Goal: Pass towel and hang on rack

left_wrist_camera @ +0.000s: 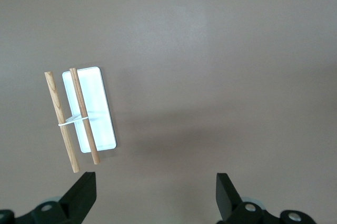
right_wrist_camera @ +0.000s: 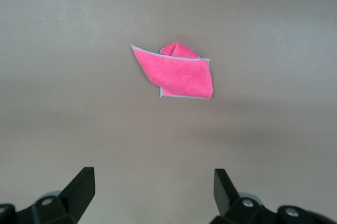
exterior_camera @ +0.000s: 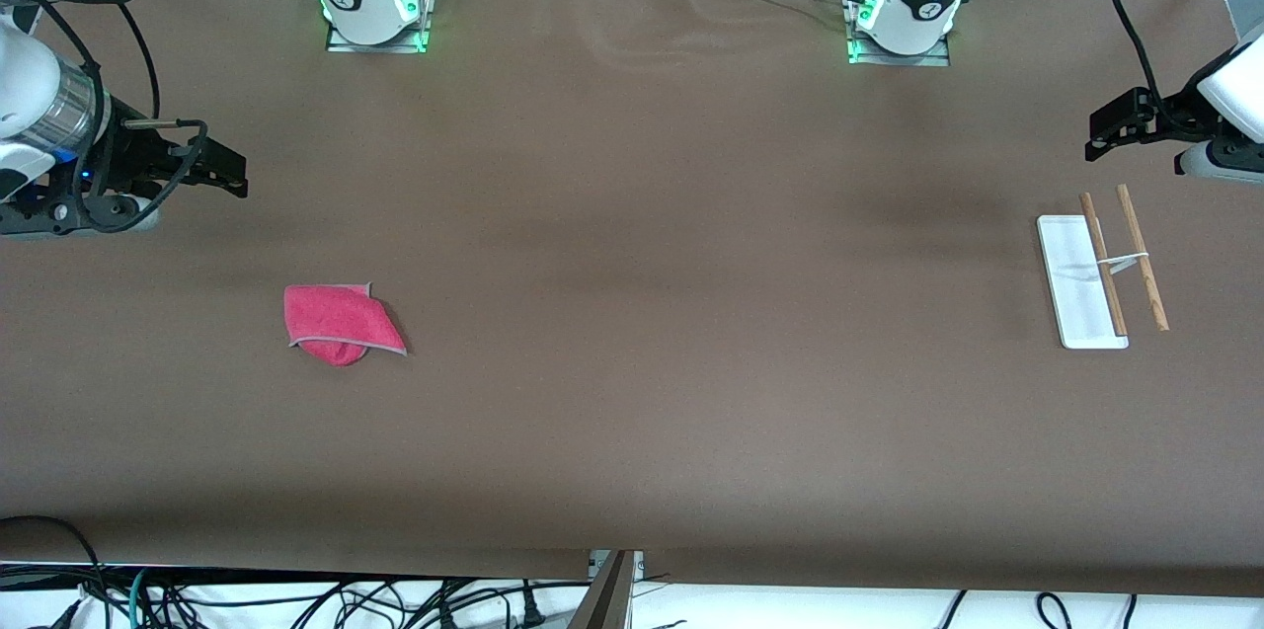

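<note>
One towel here, bright pink with a thin grey stitched edge, lying folded over itself on the brown table toward the right arm's end. It's just flat on the surface with nothing touching it. From the right wrist view the towel sits out ahead of the right gripper, well apart from the fingertips, with bare table in between.

One rack too, at the left arm's end of the table: a flat white base, two thin light-brown wooden rods running parallel, and one white crosspiece joining them. One rod lies over the base's edge, the other hangs just outside it. In the left wrist view the rack is ahead of the left gripper and off to one side, near one fingertip but not touching it.

Both grippers are up in the air. The right gripper hovers over bare table at its own end, jaws spread wide and holding nothing. The left gripper hovers over bare table near the rack, jaws also wide apart and empty.

So that's one towel, one rack, two rods, two grippers, two arm bases along the table edge farthest from the front camera. Towel and rack are well apart, at either end of the table. I can't make out any readable writing or brand on any of it.
</note>
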You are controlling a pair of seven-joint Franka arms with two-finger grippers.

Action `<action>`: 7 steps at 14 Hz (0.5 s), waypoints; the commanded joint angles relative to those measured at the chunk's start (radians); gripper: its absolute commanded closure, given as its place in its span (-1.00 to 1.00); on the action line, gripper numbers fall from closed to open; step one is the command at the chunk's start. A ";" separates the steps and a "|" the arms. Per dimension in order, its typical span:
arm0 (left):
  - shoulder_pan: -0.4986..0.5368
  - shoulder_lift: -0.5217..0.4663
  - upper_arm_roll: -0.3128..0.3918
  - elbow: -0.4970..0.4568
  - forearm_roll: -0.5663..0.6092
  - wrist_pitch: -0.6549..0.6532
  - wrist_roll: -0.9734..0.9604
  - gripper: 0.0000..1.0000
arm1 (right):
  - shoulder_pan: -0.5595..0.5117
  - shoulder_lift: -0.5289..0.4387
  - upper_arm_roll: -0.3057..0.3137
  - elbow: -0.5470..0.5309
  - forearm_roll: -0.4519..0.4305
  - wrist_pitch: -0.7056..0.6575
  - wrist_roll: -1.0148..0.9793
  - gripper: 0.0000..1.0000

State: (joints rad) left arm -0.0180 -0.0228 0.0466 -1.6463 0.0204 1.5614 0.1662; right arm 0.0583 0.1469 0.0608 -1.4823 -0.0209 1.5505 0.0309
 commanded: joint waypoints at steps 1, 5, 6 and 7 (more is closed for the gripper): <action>0.007 0.001 -0.007 0.016 0.019 -0.018 -0.001 -1.00 | -0.017 -0.010 0.017 -0.010 -0.013 -0.004 -0.011 -1.00; 0.007 0.001 -0.007 0.016 0.019 -0.018 0.001 -1.00 | -0.018 -0.003 0.017 -0.009 -0.005 -0.004 -0.011 -1.00; 0.007 0.001 -0.007 0.016 0.019 -0.020 0.001 -1.00 | -0.017 0.022 0.017 -0.010 -0.002 -0.009 -0.014 -1.00; 0.007 0.001 -0.007 0.016 0.019 -0.020 0.001 -1.00 | -0.014 0.037 0.022 -0.013 -0.001 -0.015 -0.014 -1.00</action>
State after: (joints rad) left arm -0.0180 -0.0228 0.0466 -1.6463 0.0204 1.5595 0.1662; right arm 0.0582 0.1567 0.0619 -1.4880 -0.0208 1.5449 0.0293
